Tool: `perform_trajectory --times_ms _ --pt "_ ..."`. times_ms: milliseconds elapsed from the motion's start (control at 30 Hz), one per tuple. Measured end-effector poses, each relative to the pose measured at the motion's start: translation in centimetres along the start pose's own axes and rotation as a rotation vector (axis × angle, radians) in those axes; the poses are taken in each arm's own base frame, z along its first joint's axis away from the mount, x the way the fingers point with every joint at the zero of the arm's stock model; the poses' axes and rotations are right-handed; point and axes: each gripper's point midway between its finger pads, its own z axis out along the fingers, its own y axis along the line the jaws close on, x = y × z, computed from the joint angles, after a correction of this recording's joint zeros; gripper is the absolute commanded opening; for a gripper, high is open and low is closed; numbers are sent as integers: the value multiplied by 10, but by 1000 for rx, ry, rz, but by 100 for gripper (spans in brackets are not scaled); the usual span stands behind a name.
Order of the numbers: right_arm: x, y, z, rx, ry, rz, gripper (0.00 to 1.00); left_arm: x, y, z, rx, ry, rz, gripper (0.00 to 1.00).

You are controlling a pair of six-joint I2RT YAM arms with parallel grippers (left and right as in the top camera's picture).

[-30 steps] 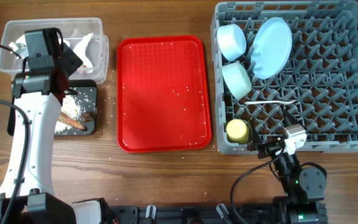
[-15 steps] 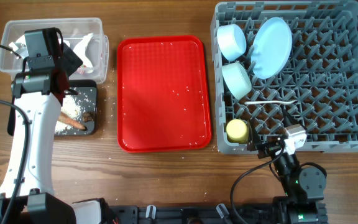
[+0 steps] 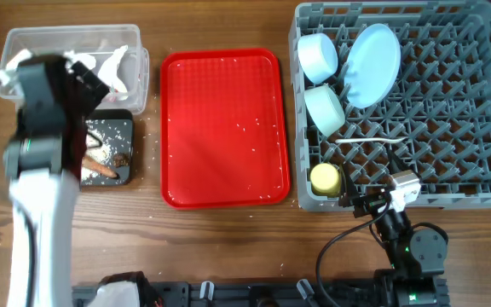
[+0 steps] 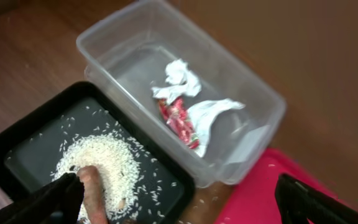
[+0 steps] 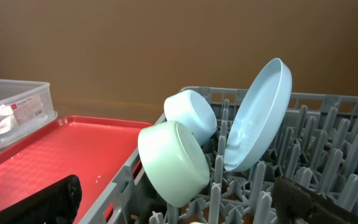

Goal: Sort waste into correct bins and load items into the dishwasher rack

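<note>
Crumpled white paper and a red-and-white wrapper [image 4: 185, 111] lie in the clear tub [image 4: 253, 99], which also shows in the overhead view [image 3: 140, 81]. White rice crumbs [image 4: 101, 163] and a brown stick [image 4: 91, 190] lie in the black tray [image 4: 23, 146]. My left gripper [image 4: 179, 208] is open and empty above the tray's far edge; overhead it is blurred [image 3: 90, 85]. In the grey rack [image 3: 459, 119] stand the blue plate [image 3: 372, 64], blue bowl [image 3: 317, 55], mint bowl [image 3: 324, 109], yellow cup [image 3: 325, 178] and white spoon [image 3: 373, 139]. My right gripper [image 5: 179, 208] is open and empty at the rack's front edge.
The flat red serving tray [image 3: 224, 128] lies between the bins and the rack, with a few white crumbs on it. More crumbs are scattered on the wooden table beside the black tray [image 3: 147, 136]. The right arm's base [image 3: 407, 247] sits at the front.
My left arm has risen a little and is blurred with motion, still over the tub and black tray. The right arm and the things in the rack have not moved.
</note>
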Motion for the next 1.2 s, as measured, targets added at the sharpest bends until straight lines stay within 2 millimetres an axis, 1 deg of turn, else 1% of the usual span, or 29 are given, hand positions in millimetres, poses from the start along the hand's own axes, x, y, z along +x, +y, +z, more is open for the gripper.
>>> perform_trajectory --times_ms 33,67,133,200,233,267,300,433,533,600,733,800,933,1067,1200 --pt "0 0 0 0 -1 0 100 -3 3 -20 51 -57 -29 100" --pt "0 0 0 0 -1 0 100 0 7 -32 89 -88 -46 100" --pt "0 0 0 0 -1 0 100 13 9 -40 171 -140 -64 100" --pt "0 0 0 0 -3 0 100 38 14 -40 244 -157 -50 100" --pt "0 0 0 0 -3 0 100 54 15 -38 307 -182 -38 100" --pt "0 0 0 0 -3 0 100 64 16 -37 328 -178 -27 100" --pt "0 0 0 0 -3 0 100 70 14 -37 375 -210 -23 100" --pt "0 0 0 0 -3 3 100 116 23 -30 478 -233 6 100" --pt "0 0 0 0 -3 3 100 137 28 -30 517 -239 16 100" --pt "0 0 0 0 -3 3 100 142 28 -33 539 -252 19 100" --pt "0 0 0 0 -3 3 100 145 30 -41 575 -300 15 100" --pt "0 0 0 0 -3 3 100 149 33 -40 578 -309 13 100" --pt "0 0 0 0 -3 3 100 165 41 -34 574 -302 16 100" --pt "0 0 0 0 -3 3 100 160 39 -41 595 -345 31 100" --pt "0 0 0 0 -3 3 100 160 39 -41 596 -346 35 100"
